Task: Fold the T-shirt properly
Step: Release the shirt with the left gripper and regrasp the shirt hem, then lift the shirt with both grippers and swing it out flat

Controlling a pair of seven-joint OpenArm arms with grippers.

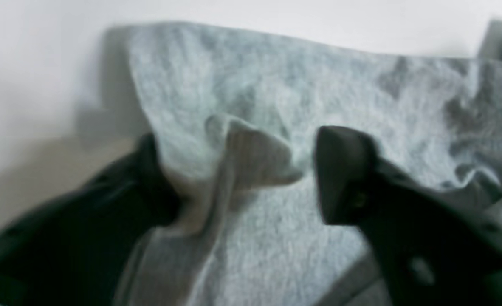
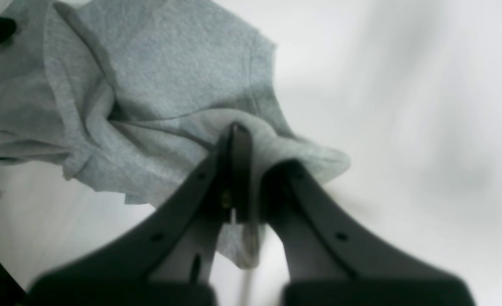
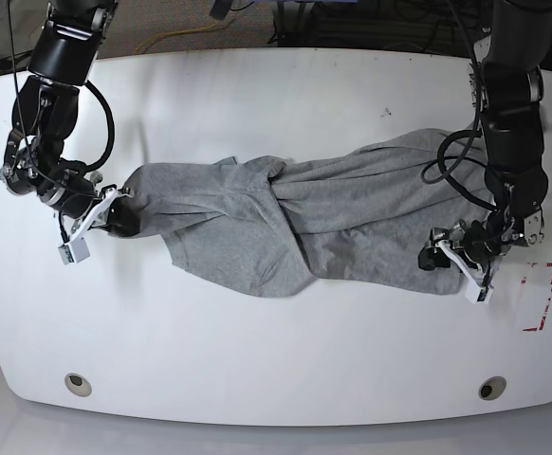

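Two arms out, one at each end of the T-shirt [image 3: 295, 223], which lies stretched and twisted across the middle of the white table [image 3: 276, 351].

Going left to right in the base view: my right arm [image 3: 53, 104] comes down from the far left corner, elbow bent, wrist turned in toward the cloth. My right gripper [image 3: 119, 213] is clamped on the shirt's left end; the right wrist view shows its jaws pressed together with a fold of grey fabric [image 2: 259, 140] pinched between them and more cloth hanging under the fingers.

Mid-table the shirt bunches into a knot-like twist [image 3: 274, 180], a flap sagging toward the near edge.

At the right, my left arm [image 3: 511, 114] drops almost straight down from the far right corner, wrist bent inward at the shirt's right end. My left gripper [image 1: 246, 174] has its jaws spread apart, a raised ridge of fabric [image 1: 251, 157] between them; left finger against the cloth, right finger clear. No grip closed there. Frame blurry.

A red-marked label [image 3: 534, 296] sits near the right edge.
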